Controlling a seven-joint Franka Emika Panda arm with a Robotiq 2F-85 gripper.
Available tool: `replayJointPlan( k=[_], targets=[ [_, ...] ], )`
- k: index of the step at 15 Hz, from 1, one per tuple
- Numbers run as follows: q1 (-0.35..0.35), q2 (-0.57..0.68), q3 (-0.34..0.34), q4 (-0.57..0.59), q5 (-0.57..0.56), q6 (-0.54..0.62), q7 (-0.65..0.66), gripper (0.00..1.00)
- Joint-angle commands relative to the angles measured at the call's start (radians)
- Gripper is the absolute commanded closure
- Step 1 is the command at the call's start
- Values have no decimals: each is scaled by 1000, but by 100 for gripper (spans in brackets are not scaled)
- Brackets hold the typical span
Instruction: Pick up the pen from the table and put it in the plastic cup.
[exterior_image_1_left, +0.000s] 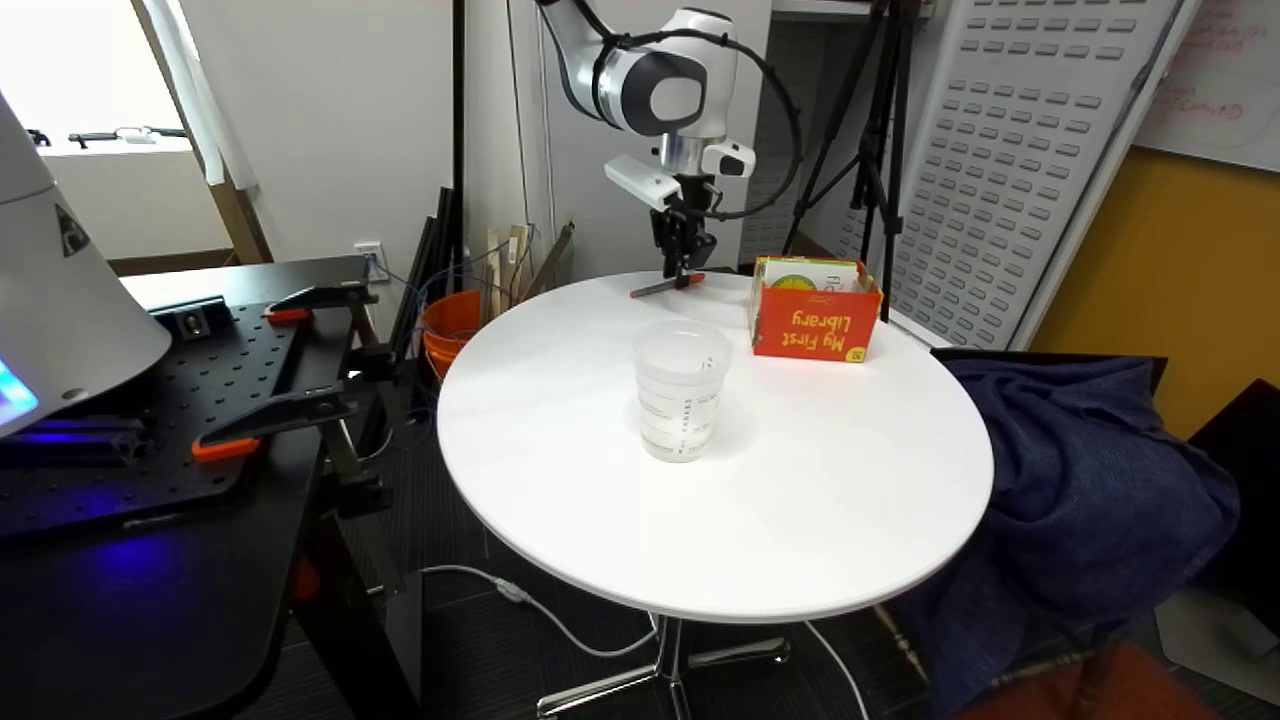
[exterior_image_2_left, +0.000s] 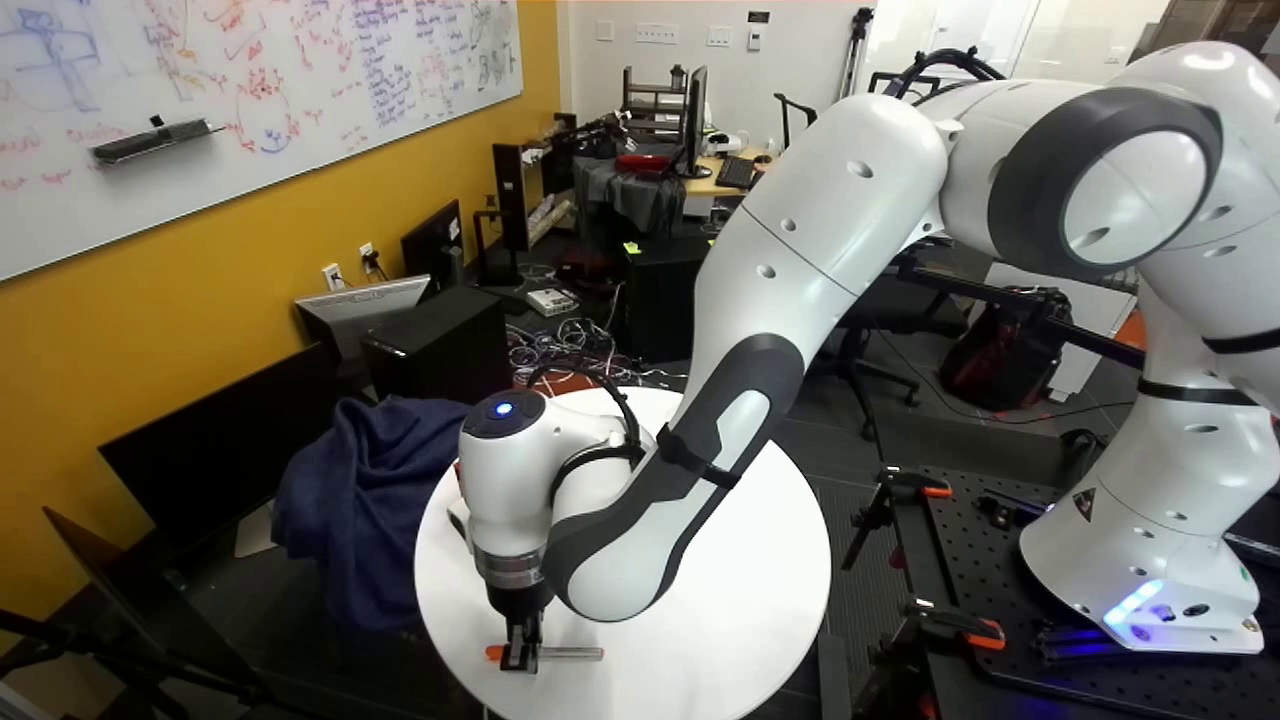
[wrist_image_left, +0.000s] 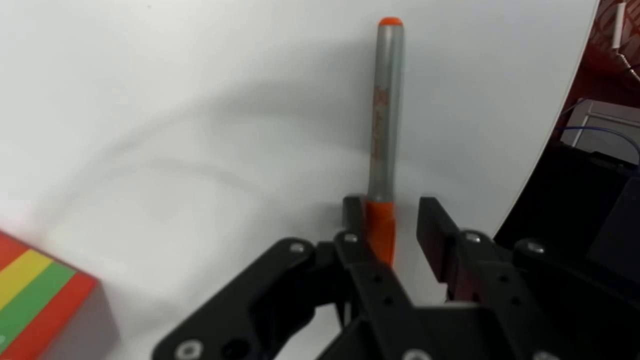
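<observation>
"Black fingers (wrist_image_left: 436, 245) fill the bottom of the wrist view, nearest the camera. How do they stand?"

"Spread, with the orange cap of the pen (wrist_image_left: 386, 125) between them. The cap sits just beside the finger at the left; whether it touches, I can't tell. White shows between it and the finger at the right."

"And the rest of the pen?"

"Its grey barrel runs up toward the top of that picture, right of the middle. It lies on the round white bench (exterior_image_1_left: 820, 480), near the edge: above the middle of the frame in an exterior view."

"Where's the cup (exterior_image_1_left: 683, 400)?"

"Upright on the bench, at the middle of that same frame, clear, with marks printed down its side. Pen and cup are well apart."

"What's the striped corner at the lower left of the wrist view?"

"Part of a box (wrist_image_left: 45, 300). In an exterior view it sits on the bench, right of the cup, higher in the frame, with upside-down lettering on its red front."

"And the arm (exterior_image_2_left: 780, 260)?"

"It comes from the right in an exterior view and bends down over the bench. A blue cloth (exterior_image_2_left: 370, 500) lies draped left of the bench."
</observation>
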Motion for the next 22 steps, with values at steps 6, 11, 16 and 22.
replayJointPlan(
  k=[6, 11, 16, 22],
  targets=[
    [-9, 27, 6, 69, 19, -94, -17, 87],
    [-4, 26, 0, 78, 16, -117, -9, 96],
    [12, -1, -18, 54, 5, -113, 12, 96],
    [43, -63, -51, 4, -15, -106, 39, 96]
  ],
)
